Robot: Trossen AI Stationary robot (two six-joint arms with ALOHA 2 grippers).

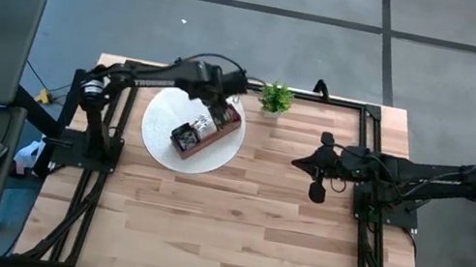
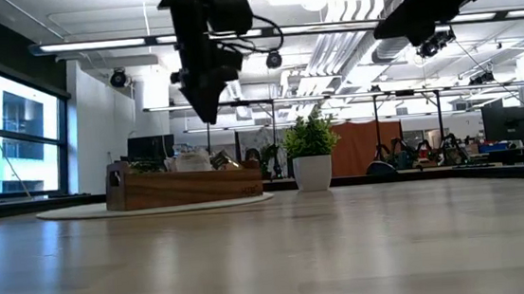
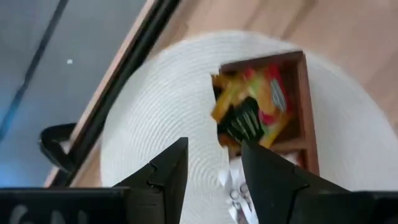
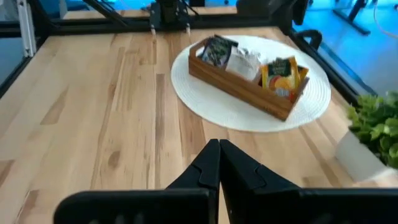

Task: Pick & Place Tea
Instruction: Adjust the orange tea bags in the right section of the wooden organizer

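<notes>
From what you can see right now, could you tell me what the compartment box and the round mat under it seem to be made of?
Compartment box: apparently wood, brown with a smooth matte finish. Round mat: looks like woven white fibre or plastic, judging by its fine concentric ribbing; which one is unclear.

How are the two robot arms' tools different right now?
The left tool has its fingers apart, with nothing between them; the right tool is pinched shut, also holding nothing. The left tool hangs above the wooden box of tea packets on the white mat; the right tool waits over bare table, away from the box. Both are dark and two-fingered.
</notes>
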